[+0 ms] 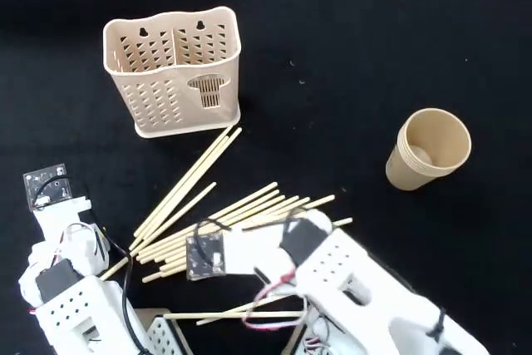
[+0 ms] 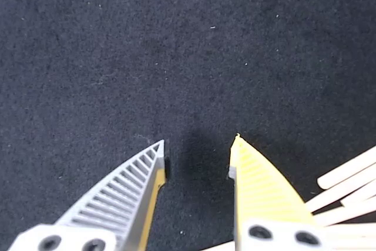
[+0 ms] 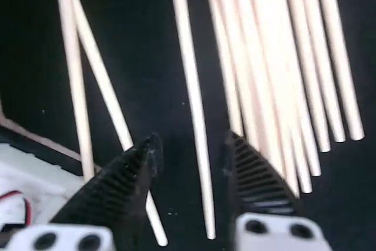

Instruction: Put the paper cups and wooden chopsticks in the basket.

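Observation:
A beige slotted basket stands upright at the back left. A stack of paper cups stands at the right, mouth up. Several wooden chopsticks lie fanned across the table's middle. My right arm comes in from the lower right over the pile's near ends. My right gripper is open just above the table, with one loose chopstick between its fingers and the main bundle beside it. My left gripper is open over bare black cloth, with chopstick ends off to one side.
Black cloth covers the whole table. Two crossed chopsticks lie near the front edge by the right arm's base. The left arm stands at the front left, close to the pile's near ends. The crossed chopsticks lie apart from the bundle.

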{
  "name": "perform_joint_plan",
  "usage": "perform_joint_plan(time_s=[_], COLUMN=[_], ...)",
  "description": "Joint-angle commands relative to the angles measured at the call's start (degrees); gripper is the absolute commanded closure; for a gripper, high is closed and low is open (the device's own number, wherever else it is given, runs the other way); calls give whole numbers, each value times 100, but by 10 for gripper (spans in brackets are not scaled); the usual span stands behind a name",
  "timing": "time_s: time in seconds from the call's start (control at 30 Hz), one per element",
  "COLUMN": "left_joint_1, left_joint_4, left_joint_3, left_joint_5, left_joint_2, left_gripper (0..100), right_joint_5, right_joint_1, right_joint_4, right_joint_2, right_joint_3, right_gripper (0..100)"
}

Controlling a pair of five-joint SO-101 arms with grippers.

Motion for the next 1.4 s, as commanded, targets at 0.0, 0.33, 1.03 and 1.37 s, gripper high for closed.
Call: perform_joint_plan(time_s=[0.0, 0.33, 1.03, 1.37], left_joint_1=[-13, -13, -66, -1930], left_joint_4=[-114, -114, -413, -1196], left_joint_3=[-22, -22, -13, -84], left_joint_5=[26, 26, 466, 958], left_joint_2=[0, 0, 0, 0], left_gripper=[812, 812, 812, 809], right_joint_5=[-440, -1371, -1723, -2760], right_joint_1=[-211, -1240, -2286, -2330], right_joint_4=[35, -53, -176, -299], right_joint_2=[-541, -22, 892, 901], right_joint_3=[154, -110, -338, -532], right_gripper=[745, 737, 740, 740])
